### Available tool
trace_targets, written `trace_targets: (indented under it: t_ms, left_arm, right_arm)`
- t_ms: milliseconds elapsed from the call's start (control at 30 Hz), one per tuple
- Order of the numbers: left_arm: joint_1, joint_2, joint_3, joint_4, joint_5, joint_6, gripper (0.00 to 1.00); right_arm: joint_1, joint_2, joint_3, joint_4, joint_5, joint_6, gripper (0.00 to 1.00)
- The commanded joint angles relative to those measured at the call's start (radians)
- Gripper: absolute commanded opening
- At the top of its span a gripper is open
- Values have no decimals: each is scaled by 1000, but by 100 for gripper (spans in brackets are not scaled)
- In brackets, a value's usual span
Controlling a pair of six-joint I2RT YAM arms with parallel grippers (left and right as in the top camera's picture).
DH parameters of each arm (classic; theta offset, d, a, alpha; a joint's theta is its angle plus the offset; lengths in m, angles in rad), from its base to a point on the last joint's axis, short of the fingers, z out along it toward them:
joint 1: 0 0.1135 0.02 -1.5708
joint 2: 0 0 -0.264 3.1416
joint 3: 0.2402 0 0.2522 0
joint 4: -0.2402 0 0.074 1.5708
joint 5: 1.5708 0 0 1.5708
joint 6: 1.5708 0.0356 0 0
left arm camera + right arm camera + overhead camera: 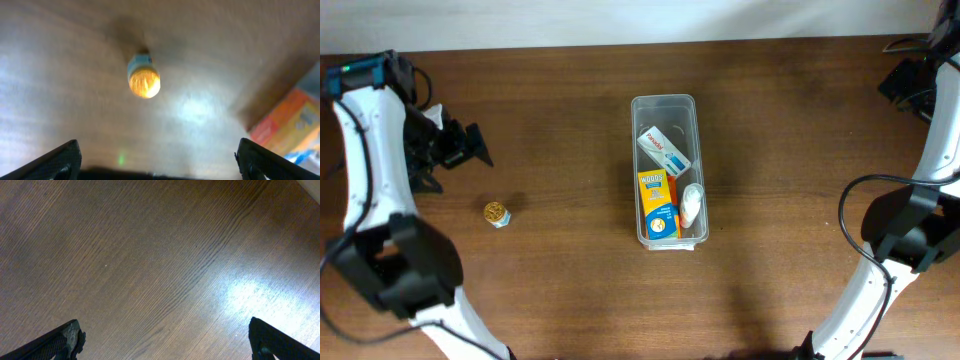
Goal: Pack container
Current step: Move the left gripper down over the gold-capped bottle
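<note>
The clear plastic container [665, 104] stands at the table's middle, long side running front to back. Inside lie a white and red box [663, 150], an orange box [658, 203] and a small white object [691, 203]. A small round item with a gold top and pale blue body [497, 213] lies on the table at the left; it also shows in the left wrist view [144, 80]. My left gripper [470, 145] is open and empty. My right gripper [162, 340] is open over bare wood; in the overhead view it sits at the far right edge [910, 80].
The orange box shows blurred at the right edge of the left wrist view [287, 122]. Both arms run along the table's left and right sides.
</note>
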Motion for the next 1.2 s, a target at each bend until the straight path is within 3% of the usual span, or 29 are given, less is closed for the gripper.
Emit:
trace_targets:
  t_ms: [0,333,600,1167]
  left_arm:
    - [-23,-103,-101,-3,8,77,99]
    - [-103,-119,-314,68,-157,79,99]
    - [-105,-119,-415,229,-170,154,99]
    - [-105,-119,-655,539,-170,157,99]
  right_arm:
    - [1,-4,0,0,20,4,98]
    - [1,-4,0,0,20,4,98]
    - [1,-4,0,0,20,4,98]
    - [1,-4,0,0,20,3,98]
